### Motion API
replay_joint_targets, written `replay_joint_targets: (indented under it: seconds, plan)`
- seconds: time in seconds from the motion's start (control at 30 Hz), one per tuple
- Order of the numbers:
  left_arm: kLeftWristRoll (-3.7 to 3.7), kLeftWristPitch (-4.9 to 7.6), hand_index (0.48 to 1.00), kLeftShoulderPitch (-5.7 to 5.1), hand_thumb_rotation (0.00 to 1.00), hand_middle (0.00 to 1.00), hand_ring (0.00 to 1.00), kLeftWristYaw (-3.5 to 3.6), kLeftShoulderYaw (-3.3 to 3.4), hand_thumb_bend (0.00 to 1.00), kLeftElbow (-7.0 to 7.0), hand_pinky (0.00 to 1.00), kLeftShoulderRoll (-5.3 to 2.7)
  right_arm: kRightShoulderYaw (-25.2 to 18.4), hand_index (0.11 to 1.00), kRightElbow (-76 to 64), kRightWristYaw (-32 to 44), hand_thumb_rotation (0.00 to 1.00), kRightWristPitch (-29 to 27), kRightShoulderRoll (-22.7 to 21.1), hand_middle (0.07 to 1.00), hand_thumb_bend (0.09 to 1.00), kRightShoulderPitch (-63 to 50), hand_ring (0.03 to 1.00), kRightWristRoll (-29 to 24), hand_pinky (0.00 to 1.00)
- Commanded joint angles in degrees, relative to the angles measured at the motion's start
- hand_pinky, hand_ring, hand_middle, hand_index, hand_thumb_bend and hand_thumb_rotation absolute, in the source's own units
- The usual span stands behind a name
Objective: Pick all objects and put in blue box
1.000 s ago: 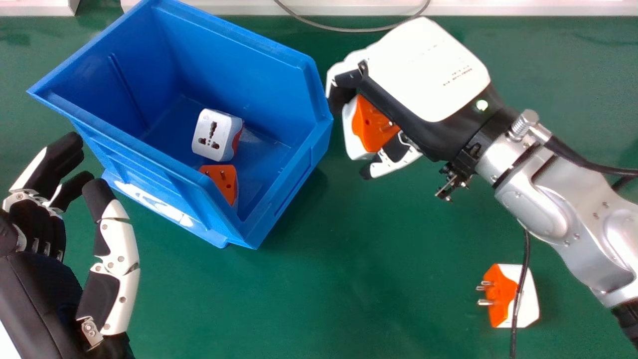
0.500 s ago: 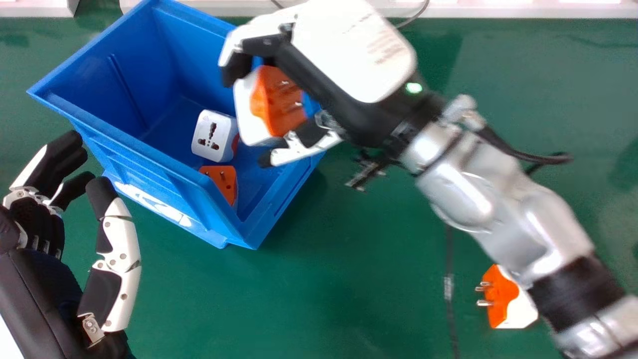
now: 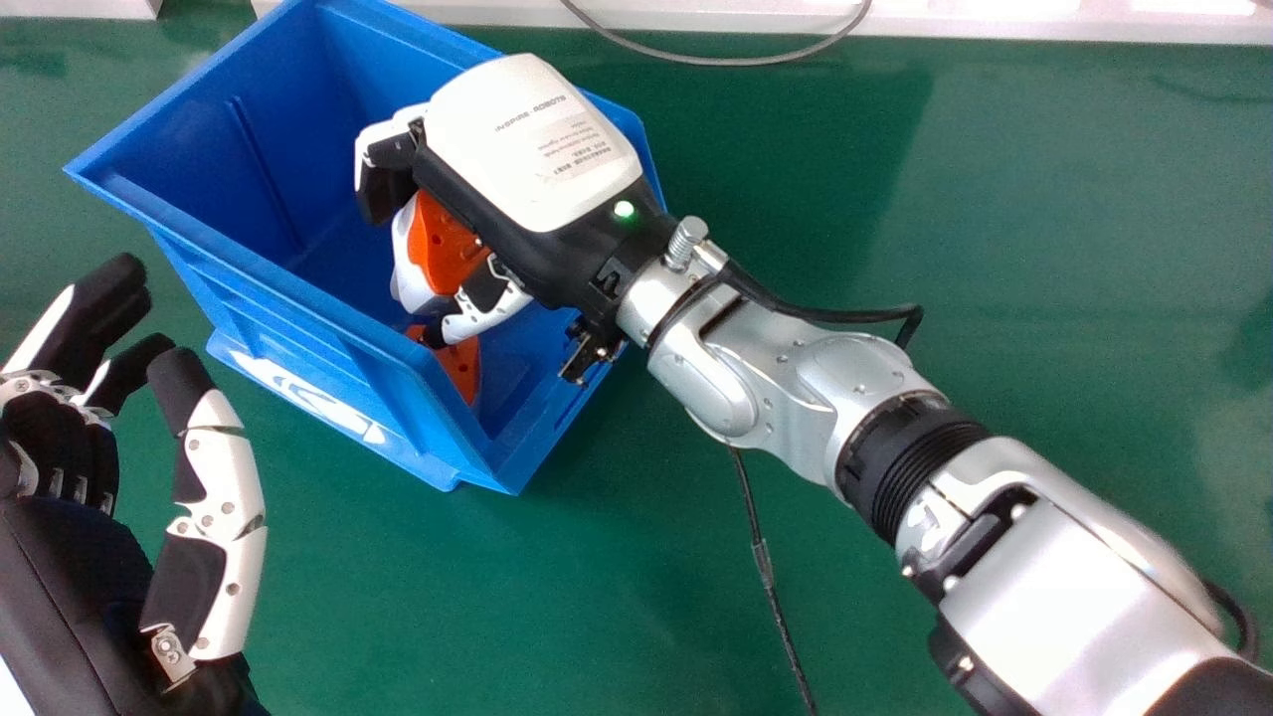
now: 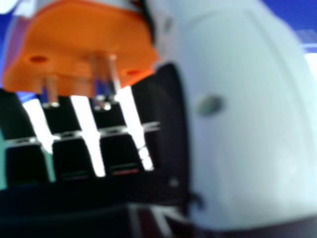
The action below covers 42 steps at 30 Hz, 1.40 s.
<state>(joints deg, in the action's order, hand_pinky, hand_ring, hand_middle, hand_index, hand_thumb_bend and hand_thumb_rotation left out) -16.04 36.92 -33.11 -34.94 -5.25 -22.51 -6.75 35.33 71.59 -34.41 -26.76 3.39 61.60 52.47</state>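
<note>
My right hand is over the blue box, its fingers and thumb curled round an orange and white adapter. In the right hand view the adapter has its metal pins showing, held between the fingers and the thumb of my right hand. Another orange adapter lies in the box beneath the thumb. The rest of the box floor near it is partly hidden by the hand. My left hand stays at the left beside the box, fingers relaxed, holding nothing.
The silver right forearm crosses the green table from the lower right. A thin black cable hangs below it. Along the table's far edge runs a white ledge with a grey cable.
My right hand has travelled left from beside the box to over its inside, carrying the adapter. The forearm now covers the spot where another adapter lay on the table. The left hand has barely shifted.
</note>
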Motion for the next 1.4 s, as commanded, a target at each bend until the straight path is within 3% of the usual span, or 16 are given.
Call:
replay_joint_targets:
  seconds: [0.0,0.07,0.1,0.17,0.2,0.3,0.4,0.53,0.77,0.93,1.03,1.13,1.23,1.27,1.37]
  plan:
    - [-0.94,1.37,0.753,0.13,0.00,0.73,0.74,-0.10,0.27,0.23,0.07,0.68,-3.55,0.1,0.516,0.4,-2.3,0.00,0.0,1.0,0.500,0.498,2.7,0.445,-1.0,0.36]
    - [-1.10,1.42,0.753,0.26,0.00,0.73,0.74,-0.24,0.30,0.23,0.25,0.68,-3.66,2.1,0.503,0.5,-4.4,0.00,1.2,0.7,0.531,0.497,3.0,0.455,1.0,0.38]
    - [-1.17,1.46,0.752,0.33,0.00,0.73,0.74,-0.31,0.33,0.23,0.33,0.68,-3.72,2.9,0.500,0.2,-4.0,0.00,1.4,0.1,0.650,0.488,3.4,0.548,1.6,0.40]
    - [-0.84,1.75,0.752,0.54,0.00,0.73,0.74,-0.24,0.37,0.23,0.56,0.68,-3.61,3.7,0.738,-1.1,-2.9,0.12,0.7,-0.8,0.868,0.804,3.7,0.762,1.7,0.53]
    - [-0.61,1.89,0.752,0.64,0.00,0.73,0.74,-0.16,0.39,0.23,0.68,0.68,-3.53,3.9,0.815,-1.7,-2.9,0.17,0.4,-1.1,0.932,0.901,3.7,0.837,1.6,0.60]
    - [-0.07,2.33,0.753,0.82,0.00,0.73,0.74,-0.04,0.36,0.23,0.98,0.68,-3.55,4.5,0.933,-2.8,-3.3,0.24,0.3,-1.5,0.991,0.988,3.6,0.969,1.7,0.73]
    - [-0.46,2.34,0.750,0.66,0.00,0.73,0.74,-0.12,0.43,0.24,0.97,0.68,-3.75,4.6,0.990,-3.6,-4.0,0.27,0.0,-1.7,1.000,1.000,3.3,0.997,1.4,0.83]
    - [-0.91,2.33,0.752,0.14,0.00,0.73,0.74,-0.17,0.46,0.23,0.72,0.68,-3.75,4.6,1.000,-5.0,-4.9,0.30,-0.6,-2.3,1.000,1.000,3.1,1.000,1.1,0.91]
    - [-0.70,3.12,0.756,-1.01,0.00,0.73,0.74,0.12,-0.02,0.24,0.54,0.68,-3.65,2.0,1.000,-12.5,-2.3,0.39,-1.8,-4.7,1.000,1.000,1.1,1.000,-1.5,0.99]
    - [-0.93,3.07,0.751,-2.22,0.00,0.73,0.73,-0.12,-0.87,0.26,-0.11,0.68,-4.37,-3.2,1.000,-33.2,8.5,0.46,1.0,-10.7,1.000,1.000,-7.4,1.000,-6.1,1.00]
    - [-2.40,2.66,0.744,-2.96,0.00,0.73,0.73,-0.77,-1.00,0.26,-0.59,0.67,-4.82,-7.1,1.000,-49.9,16.1,0.44,4.9,-15.2,1.000,1.000,-15.8,1.000,-8.2,1.00]
    - [-2.68,2.55,0.741,-3.44,0.00,0.72,0.72,-0.98,-1.45,0.27,-0.81,0.67,-4.92,-11.8,1.000,-65.8,24.3,0.47,8.9,-19.7,1.000,1.000,-25.5,1.000,-10.8,1.00]
    - [-2.58,2.79,0.743,-3.80,0.00,0.72,0.72,-1.00,-2.01,0.27,-0.89,0.68,-4.89,-16.7,1.000,-78.6,32.8,0.48,14.0,-24.3,1.000,1.000,-34.6,1.000,-12.8,1.00]
    - [-2.07,2.79,0.744,-3.86,0.00,0.72,0.73,-0.85,-2.28,0.27,-0.90,0.68,-4.83,-18.6,1.000,-82.6,36.6,0.48,16.6,-26.3,1.000,1.000,-37.9,1.000,-13.0,1.00]
    - [-1.40,2.96,0.744,-4.11,0.00,0.72,0.74,-0.67,-2.82,0.26,-0.75,0.69,-4.72,-23.5,1.000,-90.6,47.6,0.45,24.0,-31.7,1.000,1.000,-46.0,1.000,-13.3,1.00]
